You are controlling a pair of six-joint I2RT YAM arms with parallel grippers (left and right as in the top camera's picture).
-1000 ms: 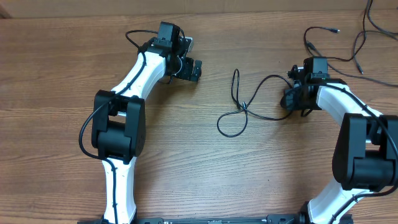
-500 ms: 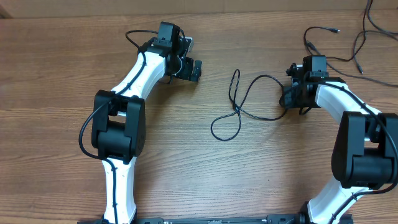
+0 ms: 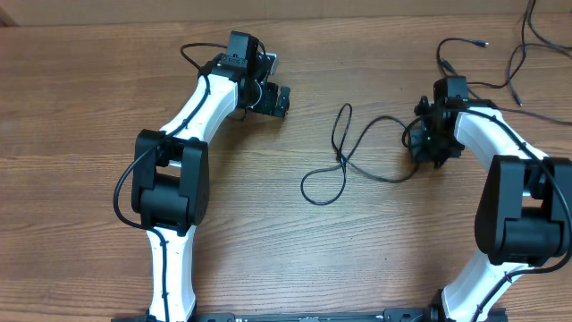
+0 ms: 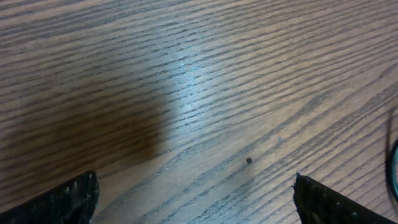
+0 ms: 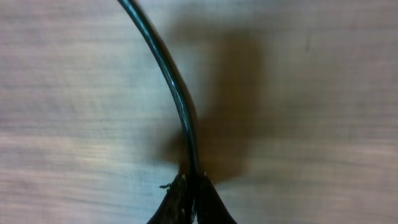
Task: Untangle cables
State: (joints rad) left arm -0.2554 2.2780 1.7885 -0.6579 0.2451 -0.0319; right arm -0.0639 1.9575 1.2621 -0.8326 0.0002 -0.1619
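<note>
A thin black cable [image 3: 344, 159] lies on the wooden table in the overhead view, with a narrow loop, a small knot and a wider loop below it. Its right end runs to my right gripper [image 3: 422, 143], which is shut on it. In the right wrist view the cable [image 5: 169, 74] curves up and away from the closed fingertips [image 5: 208, 196]. My left gripper [image 3: 275, 100] is open and empty at the upper left, well apart from the cable. In the left wrist view its two fingertips [image 4: 68, 199] stand wide over bare wood.
More thin black cables [image 3: 500, 72] lie at the table's far right corner, behind the right arm. The left arm's own wire [image 3: 192, 54] loops near its wrist.
My right gripper has moved slightly toward me with the cable. The lower loop has slid left and the strand to the gripper still curves slackly. The left arm has not moved.
</note>
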